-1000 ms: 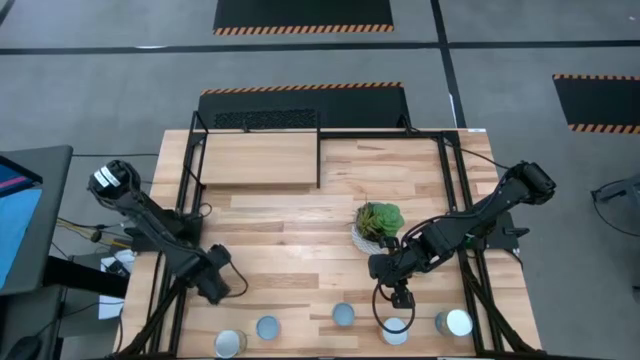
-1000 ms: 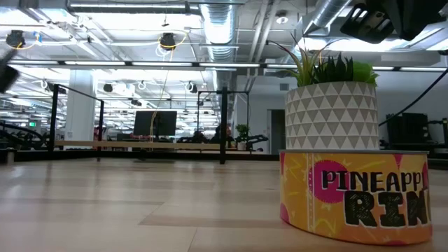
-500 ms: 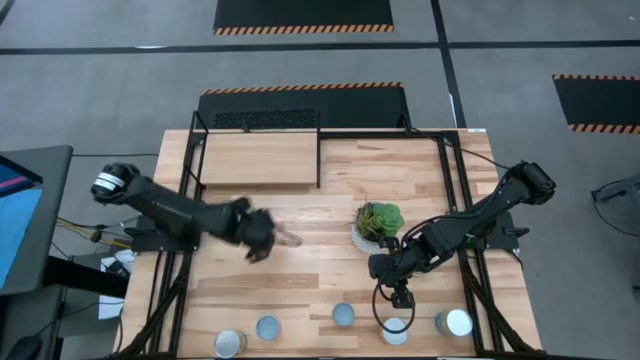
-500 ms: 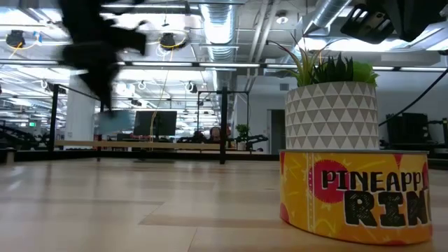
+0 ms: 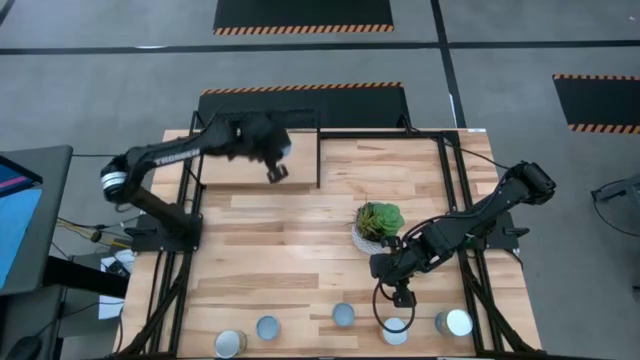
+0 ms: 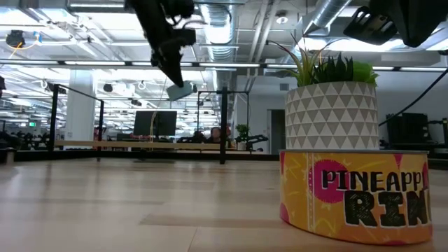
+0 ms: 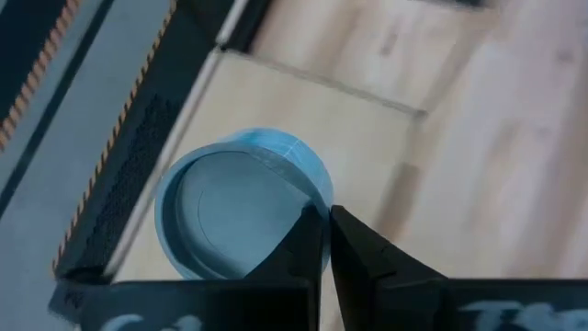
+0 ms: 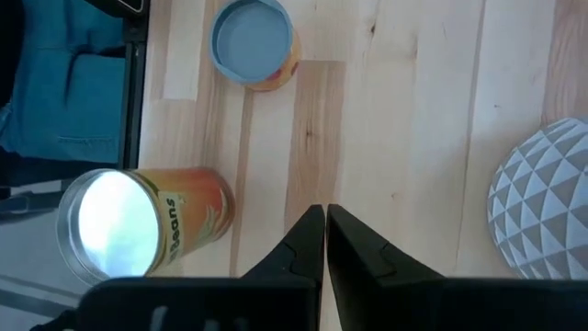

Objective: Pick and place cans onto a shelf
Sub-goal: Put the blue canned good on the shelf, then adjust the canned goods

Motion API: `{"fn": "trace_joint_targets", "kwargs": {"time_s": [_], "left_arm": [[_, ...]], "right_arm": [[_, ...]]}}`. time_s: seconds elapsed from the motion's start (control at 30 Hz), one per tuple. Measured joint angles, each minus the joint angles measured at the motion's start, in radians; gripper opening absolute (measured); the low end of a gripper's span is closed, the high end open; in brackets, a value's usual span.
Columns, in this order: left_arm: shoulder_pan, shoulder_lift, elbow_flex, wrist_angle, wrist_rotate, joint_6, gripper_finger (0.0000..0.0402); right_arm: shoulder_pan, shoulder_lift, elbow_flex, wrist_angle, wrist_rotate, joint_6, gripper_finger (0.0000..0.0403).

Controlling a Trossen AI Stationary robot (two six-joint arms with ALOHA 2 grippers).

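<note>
Can (image 7: 241, 216), pale blue, hangs over the shelf (image 5: 258, 160) at the tabletop's far left, left gripper (image 5: 277, 172) clenched on its rim. Probably rigid, slick, light; grip the rim. Right gripper's (image 5: 401, 297) fingers pressed together, empty.

Readable on the orange and yellow can (image 6: 355, 197) at the near edge of the worktop (image 6: 140, 210), low view: "PINEAPP" in black letters on a pink patch, with "RIN" in larger black letters below, both cut off at the picture's edge. Readable on the orange can (image 8: 147, 232) in the right wrist view: "Beans", running along its side. Faintly legible in white along the left arm (image 5: 175, 155) in the high view: what looks like "TROSSEN", too small to be sure.
</note>
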Motion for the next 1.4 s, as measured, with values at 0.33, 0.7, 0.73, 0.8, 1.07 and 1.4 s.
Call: {"fn": "trace_joint_targets", "kwargs": {"time_s": [0.33, 0.7, 0.73, 0.8, 1.07, 1.4], "left_arm": [[0.106, 0.403, 0.395, -0.226, 0.091, 0.155, 0.0], [0.129, 0.617, 0.526, -0.373, 0.088, 0.196, 0.0], [0.129, 0.619, 0.526, -0.365, 0.087, 0.197, 0.0], [0.128, 0.618, 0.527, -0.343, 0.082, 0.209, 0.0], [0.125, 0.625, 0.528, -0.364, 0.09, 0.213, 0.0026], [0.125, 0.628, 0.528, -0.364, 0.091, 0.217, 0.0052]], "right_arm": [[0.0, 0.0, 0.0, 0.003, 0.0, 0.0, 0.0043], [0.034, 0.0, 0.0, 0.004, 0.0, 0.007, 0.0043], [0.037, 0.0, 0.0, 0.004, 0.0, 0.007, 0.0043], [0.048, 0.0, 0.0, 0.004, 0.0, 0.008, 0.0043], [0.088, 0.0, 0.0, 0.012, 0.0, 0.075, 0.0043], [0.128, 0.0, 0.0, 0.012, 0.003, 0.123, 0.0043]]}}
